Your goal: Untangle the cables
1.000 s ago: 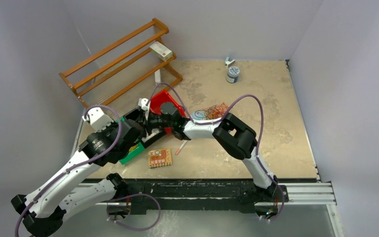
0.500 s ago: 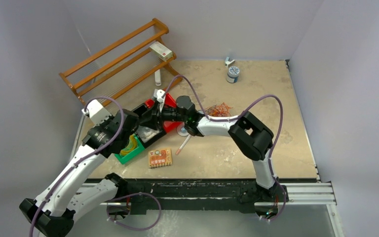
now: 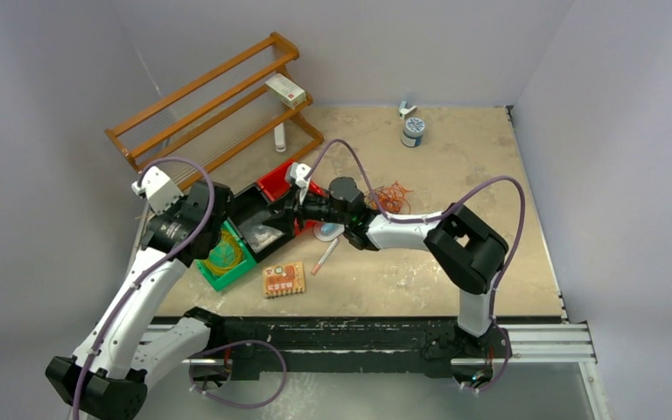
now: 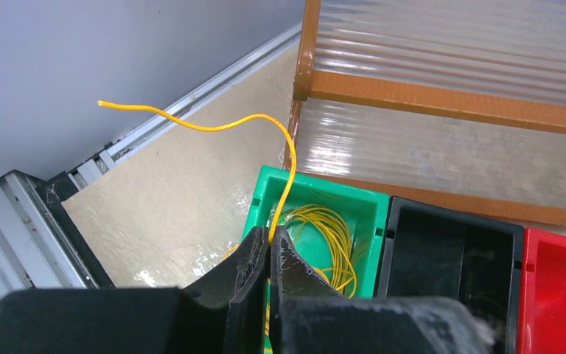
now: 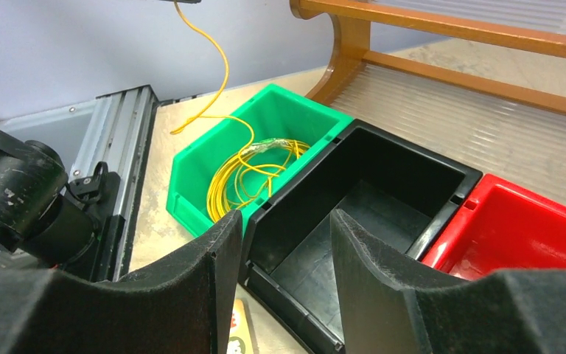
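A tangle of red and orange cables [image 3: 390,194] lies on the table right of the right wrist. A yellow cable coil [image 4: 329,240] lies in the green bin [image 4: 372,203], which also shows in the top view [image 3: 211,272] and the right wrist view [image 5: 191,173]. My left gripper [image 4: 270,236] is shut on a yellow cable strand [image 4: 289,158] that rises from the coil, its free end curling in the air. In the top view the left gripper [image 3: 220,234] is over the green bin. My right gripper [image 5: 286,228] is open and empty above the black bin [image 5: 383,184], and also shows from above [image 3: 282,213].
A red bin [image 3: 276,183] adjoins the black bin [image 3: 261,229]. A wooden rack [image 3: 210,114] with a white box [image 3: 285,88] stands at the back left. A snack packet [image 3: 283,280], a pink pen [image 3: 324,258] and a capped jar [image 3: 413,131] lie on the table.
My left arm has swung left and back, uncovering the green bin and its yellow coil. My right arm's elbow and wrist have shifted right, with the gripper still over the bins.
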Motion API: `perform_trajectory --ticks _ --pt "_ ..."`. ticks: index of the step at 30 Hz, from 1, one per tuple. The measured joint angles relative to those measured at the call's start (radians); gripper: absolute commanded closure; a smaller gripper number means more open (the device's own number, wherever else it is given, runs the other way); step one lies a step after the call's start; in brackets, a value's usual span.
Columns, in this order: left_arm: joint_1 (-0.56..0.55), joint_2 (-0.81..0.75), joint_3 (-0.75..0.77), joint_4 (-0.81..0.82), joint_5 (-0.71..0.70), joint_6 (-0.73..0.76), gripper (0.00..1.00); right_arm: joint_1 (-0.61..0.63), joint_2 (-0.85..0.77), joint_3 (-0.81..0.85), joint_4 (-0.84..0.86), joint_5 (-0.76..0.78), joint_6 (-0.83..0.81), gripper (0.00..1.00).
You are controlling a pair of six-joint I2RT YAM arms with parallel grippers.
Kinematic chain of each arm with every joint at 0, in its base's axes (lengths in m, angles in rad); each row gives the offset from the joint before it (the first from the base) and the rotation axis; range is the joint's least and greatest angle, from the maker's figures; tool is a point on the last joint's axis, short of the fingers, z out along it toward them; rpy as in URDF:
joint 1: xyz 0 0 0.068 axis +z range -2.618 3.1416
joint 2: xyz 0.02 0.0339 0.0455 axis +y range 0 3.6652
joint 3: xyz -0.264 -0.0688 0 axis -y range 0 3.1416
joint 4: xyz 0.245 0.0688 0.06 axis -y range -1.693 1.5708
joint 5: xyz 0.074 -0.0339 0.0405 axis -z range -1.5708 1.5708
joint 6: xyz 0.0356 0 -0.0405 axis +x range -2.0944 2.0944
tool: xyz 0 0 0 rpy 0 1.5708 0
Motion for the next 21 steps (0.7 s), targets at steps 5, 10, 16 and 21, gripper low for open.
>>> perform_trajectory --ticks 5,10,16,21 --pt "0.001 0.045 0.018 0.002 -0.035 0.027 1.00 -0.007 -0.020 -0.027 0.010 0.011 -0.006 0.50" --pt "0.005 0.054 0.019 0.084 0.015 0.102 1.00 -0.014 -0.029 -0.057 0.012 0.026 -0.009 0.50" --pt "0.005 0.061 -0.006 0.272 0.212 0.186 1.00 -0.020 -0.046 -0.081 0.019 0.027 -0.008 0.50" --pt "0.005 0.104 -0.017 0.372 0.299 0.201 1.00 -0.024 -0.071 -0.100 0.035 0.030 -0.008 0.50"
